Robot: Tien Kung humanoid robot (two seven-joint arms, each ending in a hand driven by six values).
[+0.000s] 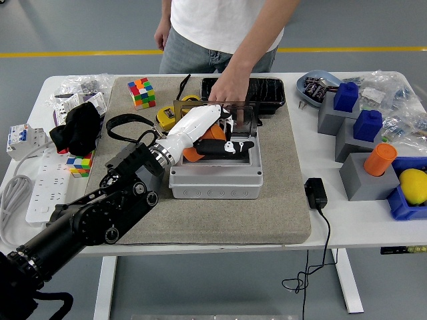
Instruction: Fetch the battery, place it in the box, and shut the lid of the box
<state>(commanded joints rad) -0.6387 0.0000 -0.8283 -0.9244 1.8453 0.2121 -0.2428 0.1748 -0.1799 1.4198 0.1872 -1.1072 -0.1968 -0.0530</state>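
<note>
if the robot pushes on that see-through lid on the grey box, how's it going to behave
The lid looks like thin stiff plastic, so it should probably swing rather than bend. It stands upright at the box back edge, with a person's hand on it, so it may drop shut once released.

The left arm (100, 217) reaches in from the lower left corner, stretched diagonally up and to the right, its white left hand (203, 137) tilted palm-down. Its dark fingers (230, 147) are curled around something orange beneath the palm. From the far side, a person's hand (230, 90) reaches down just above it.
</note>
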